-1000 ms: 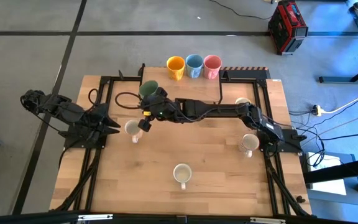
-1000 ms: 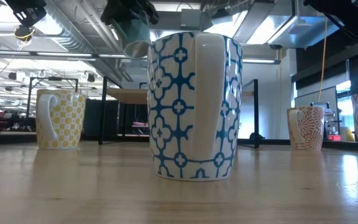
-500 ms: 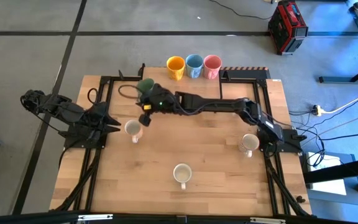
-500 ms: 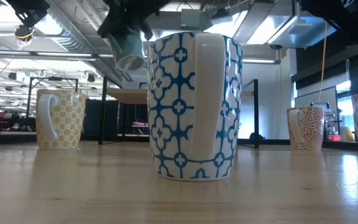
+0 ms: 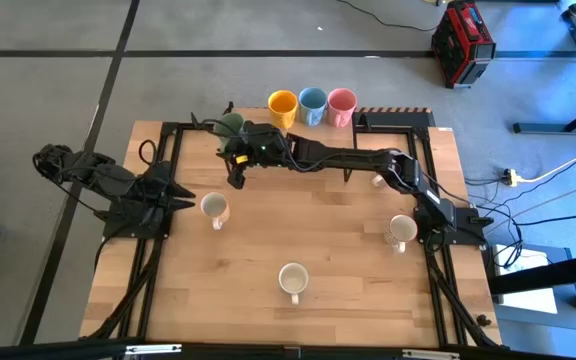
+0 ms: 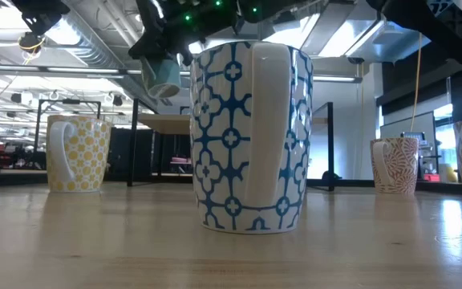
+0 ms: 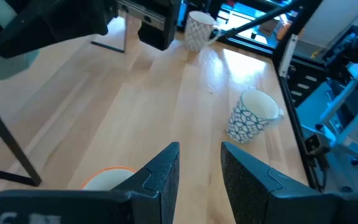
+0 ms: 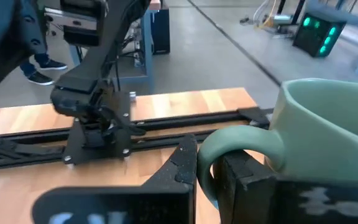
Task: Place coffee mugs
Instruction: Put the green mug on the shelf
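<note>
My right gripper (image 5: 236, 138) reaches across to the table's far left and is shut on the green mug (image 5: 231, 124), which hangs in the air (image 6: 163, 76). The orange mug (image 5: 282, 106), blue mug (image 5: 313, 104) and pink mug (image 5: 341, 103) stand in a row at the far edge. Cream-white patterned mugs stand upright on the table at left (image 5: 213, 208), near the middle (image 5: 293, 278) and at right (image 5: 400, 230). My left gripper (image 5: 182, 196) waits open, just left of the left cream mug, touching nothing. My right gripper holds the green mug by its side handle (image 8: 229, 148), pinched between the two fingers (image 8: 182, 163). The fingers lie roughly level, pointing toward the table's far left. The mug is lifted clear of the table and sits tilted in the hold (image 6: 163, 76).
A fourth cream mug (image 5: 381, 168) is partly hidden under my right arm. Black frame rails (image 5: 168, 150) run along the table's left, right and far sides. Bare wood (image 5: 308, 220) lies in the middle. A person's legs (image 8: 36, 62) show beyond the table.
My right gripper has carried the green mug toward the table's far edge and a little left, staying lifted clear, with the mug still tilted. My left arm has kept still.
</note>
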Controlling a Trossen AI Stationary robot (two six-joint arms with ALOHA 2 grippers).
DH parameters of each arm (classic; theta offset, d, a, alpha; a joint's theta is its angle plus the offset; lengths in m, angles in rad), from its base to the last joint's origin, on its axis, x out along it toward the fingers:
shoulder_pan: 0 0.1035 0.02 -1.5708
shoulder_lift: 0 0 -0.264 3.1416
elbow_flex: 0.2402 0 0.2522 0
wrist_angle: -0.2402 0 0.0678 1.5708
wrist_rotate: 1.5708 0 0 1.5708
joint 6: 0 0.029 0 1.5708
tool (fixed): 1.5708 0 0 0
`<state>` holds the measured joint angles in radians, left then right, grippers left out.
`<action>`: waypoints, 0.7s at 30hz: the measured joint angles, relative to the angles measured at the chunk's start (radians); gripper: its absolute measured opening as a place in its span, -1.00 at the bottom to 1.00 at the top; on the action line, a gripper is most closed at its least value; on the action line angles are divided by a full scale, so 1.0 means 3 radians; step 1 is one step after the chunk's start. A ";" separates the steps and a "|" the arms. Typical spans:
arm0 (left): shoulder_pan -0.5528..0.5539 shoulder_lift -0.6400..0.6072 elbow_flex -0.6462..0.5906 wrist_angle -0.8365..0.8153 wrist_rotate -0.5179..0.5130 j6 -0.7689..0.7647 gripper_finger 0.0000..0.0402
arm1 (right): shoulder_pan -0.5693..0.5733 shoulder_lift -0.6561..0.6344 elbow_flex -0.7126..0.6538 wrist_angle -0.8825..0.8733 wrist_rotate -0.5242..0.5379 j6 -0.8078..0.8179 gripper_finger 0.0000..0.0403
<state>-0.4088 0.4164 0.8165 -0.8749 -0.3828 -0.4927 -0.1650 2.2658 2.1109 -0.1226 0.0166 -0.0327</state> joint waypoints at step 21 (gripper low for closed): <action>0.0001 0.0099 0.0000 0.0203 -0.0471 -0.0054 -0.44 | -0.0117 -0.0109 -0.0001 -0.0180 -0.0488 -0.0359 -0.94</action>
<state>-0.4084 0.4459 0.8165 -0.8142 -0.5240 -0.5089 -0.2000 2.2331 2.1105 -0.1766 -0.1300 -0.1403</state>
